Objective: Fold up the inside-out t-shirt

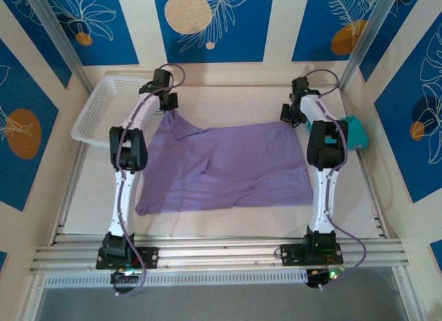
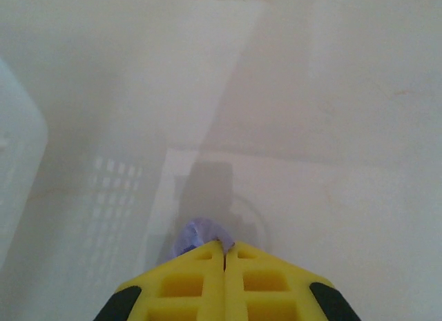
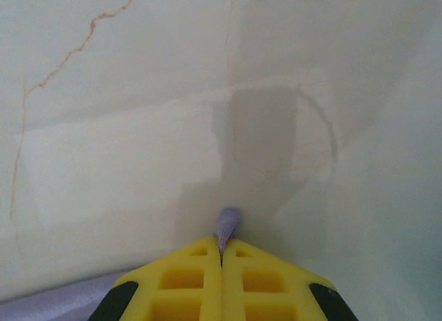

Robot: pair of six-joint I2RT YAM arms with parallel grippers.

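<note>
The lavender t-shirt (image 1: 224, 168) lies spread across the middle of the table, its far edge pulled up at both corners. My left gripper (image 1: 168, 107) is shut on the far left corner; a small tuft of purple fabric (image 2: 200, 237) pokes out between its yellow fingers (image 2: 186, 283). My right gripper (image 1: 293, 114) is shut on the far right corner, and a pinch of the fabric (image 3: 226, 226) sticks out past its closed yellow fingers (image 3: 259, 283). The near hem rests flat toward the arm bases.
A white plastic basket (image 1: 103, 107) stands at the back left beside the left arm. A teal-green garment (image 1: 356, 132) lies at the right, behind the right arm. The back wall is close beyond both grippers. A metal rail (image 1: 221, 252) runs along the near edge.
</note>
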